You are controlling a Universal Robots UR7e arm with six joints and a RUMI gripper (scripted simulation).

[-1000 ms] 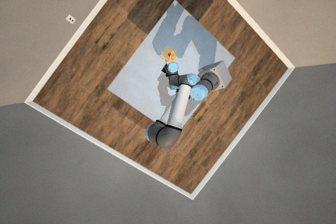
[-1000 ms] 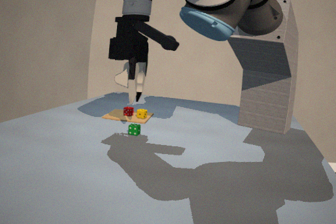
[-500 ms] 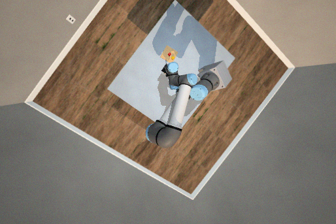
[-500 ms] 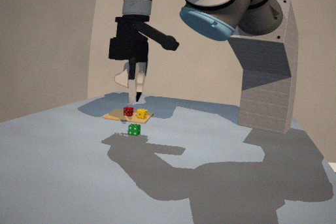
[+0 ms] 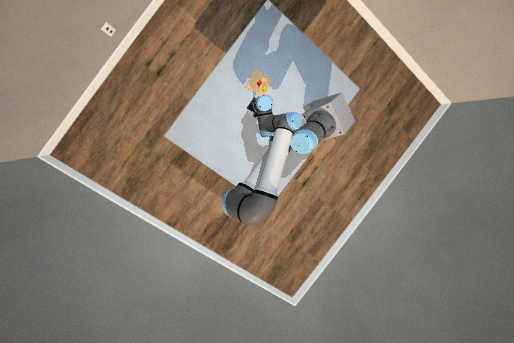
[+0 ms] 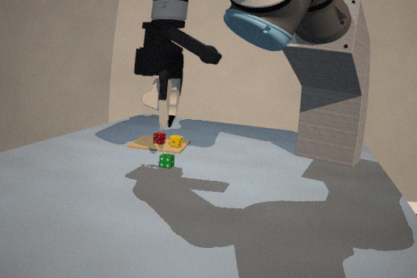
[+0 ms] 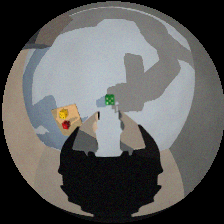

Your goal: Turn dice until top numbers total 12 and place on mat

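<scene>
A red die (image 5: 259, 83) (image 6: 159, 138) (image 7: 65, 125) and a yellow die (image 5: 265, 89) (image 6: 176, 141) (image 7: 63, 114) sit close together on the tan mat (image 5: 255, 76) (image 6: 141, 142) (image 7: 74, 110). Both look flat. A green die (image 6: 166, 160) (image 7: 109, 99) sits flat on the table, off the mat; the arm hides it in the top view. Its top shows several white pips in the wrist view, too blurred to count surely. The top numbers of the red and yellow dice are too small to read. My gripper (image 6: 167, 124) (image 7: 109, 111) is partly open and empty, above table height, with the green die just beyond its fingertips in the wrist view.
The pale blue table (image 5: 205, 122) (image 6: 73, 200) carries the arm's shadows around the green die. The grey pedestal (image 5: 346, 112) (image 6: 328, 127) of the arm stands at the right in the exterior view, away from the dice.
</scene>
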